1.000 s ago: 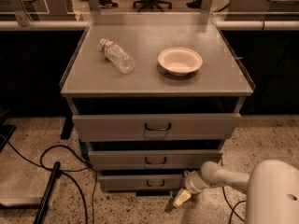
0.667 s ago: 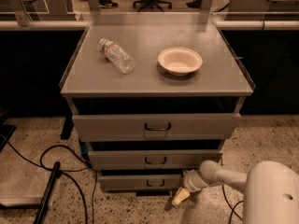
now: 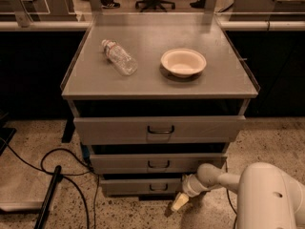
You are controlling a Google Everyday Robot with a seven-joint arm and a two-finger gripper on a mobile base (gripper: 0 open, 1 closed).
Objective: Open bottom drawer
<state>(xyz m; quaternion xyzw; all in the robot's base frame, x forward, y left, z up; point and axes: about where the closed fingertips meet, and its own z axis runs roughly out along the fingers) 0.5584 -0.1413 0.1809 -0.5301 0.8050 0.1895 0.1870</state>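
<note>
No readable text or labels anywhere; tool [image 3: 177, 203] low by the bottom drawer [image 3: 138, 186] front's right end.

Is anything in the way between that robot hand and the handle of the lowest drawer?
Nothing visible does. The gripper hangs just below and to the right of the bottom drawer and its handle, with only open floor between them. The black cables lie on the floor further left, not between the two.

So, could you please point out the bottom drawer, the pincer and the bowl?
Slim grey metal bottom drawer [image 3: 133, 186]: camera view, front panel left of handle.
Robot's pale pincer [image 3: 177, 203]: camera view, its tip, low beside that drawer's right end.
Round cream bowl [image 3: 183, 63]: camera view, its inner base.
</note>
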